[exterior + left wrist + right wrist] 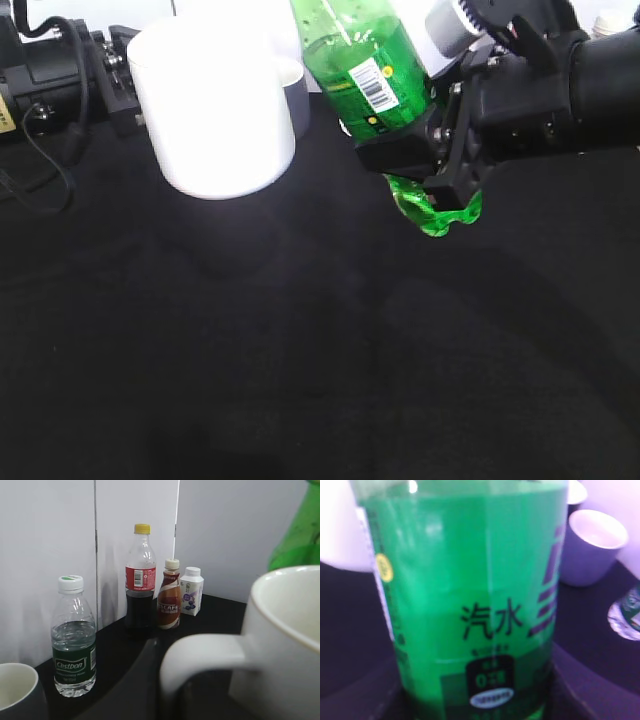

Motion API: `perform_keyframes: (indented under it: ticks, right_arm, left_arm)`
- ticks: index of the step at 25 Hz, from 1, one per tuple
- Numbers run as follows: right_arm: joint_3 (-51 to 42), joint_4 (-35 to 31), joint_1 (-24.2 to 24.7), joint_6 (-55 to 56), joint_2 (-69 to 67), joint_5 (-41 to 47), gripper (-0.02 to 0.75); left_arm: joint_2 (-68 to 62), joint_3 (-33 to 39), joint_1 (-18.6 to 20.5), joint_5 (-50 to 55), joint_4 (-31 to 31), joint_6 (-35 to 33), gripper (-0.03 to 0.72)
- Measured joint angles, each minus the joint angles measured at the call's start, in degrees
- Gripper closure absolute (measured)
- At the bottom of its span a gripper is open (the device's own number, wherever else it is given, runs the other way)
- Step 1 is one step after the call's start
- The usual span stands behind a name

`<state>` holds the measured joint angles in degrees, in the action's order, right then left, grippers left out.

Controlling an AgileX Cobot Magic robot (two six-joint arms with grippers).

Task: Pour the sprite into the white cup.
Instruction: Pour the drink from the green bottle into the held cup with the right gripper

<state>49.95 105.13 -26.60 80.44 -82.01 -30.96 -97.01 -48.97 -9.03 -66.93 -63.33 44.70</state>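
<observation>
The sprite point(365, 70) is a bright-green bottle with a white barcode patch. It is held off the black table, leaning up and to the left, with its neck out of frame. My right gripper point(425, 165) is shut on its lower body. The sprite fills the right wrist view point(470, 580) and its green side shows in the left wrist view point(300, 535). The white cup point(215, 110) hangs above the table just left of the bottle. In the left wrist view its loop handle point(200, 655) lies against my left gripper point(145, 680), which is shut on it.
A grey mug point(295, 95) stands behind the white cup and shows in the right wrist view point(595, 540). Along the back wall stand a clear water bottle point(74, 635), a dark cola bottle point(140, 580), a coffee bottle point(169, 597) and a small carton point(191, 591). Black cables point(40, 150) lie at far left.
</observation>
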Motion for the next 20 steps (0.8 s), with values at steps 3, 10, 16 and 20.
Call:
perform_keyframes:
  ticks: [3,10,16,20]
  right_arm:
    - [-0.05,0.00,0.00,-2.83,-0.72,0.11,0.345]
    - [-0.05,0.00,0.00,-9.97,-0.78,1.25,0.345]
    - [-0.05,0.00,0.00,-14.72,-0.78,7.26,0.345]
    - [-0.05,0.00,0.00,-15.49,-0.89,8.28,0.345]
  left_arm:
    - [0.00,0.00,0.00,0.00,0.00,0.05,0.652]
    - [0.00,0.00,0.00,-0.06,0.12,0.05,0.652]
    - [0.00,0.00,0.00,-0.06,-0.47,0.77,0.653]
    - [0.00,0.00,0.00,-0.11,-3.08,2.57,0.653]
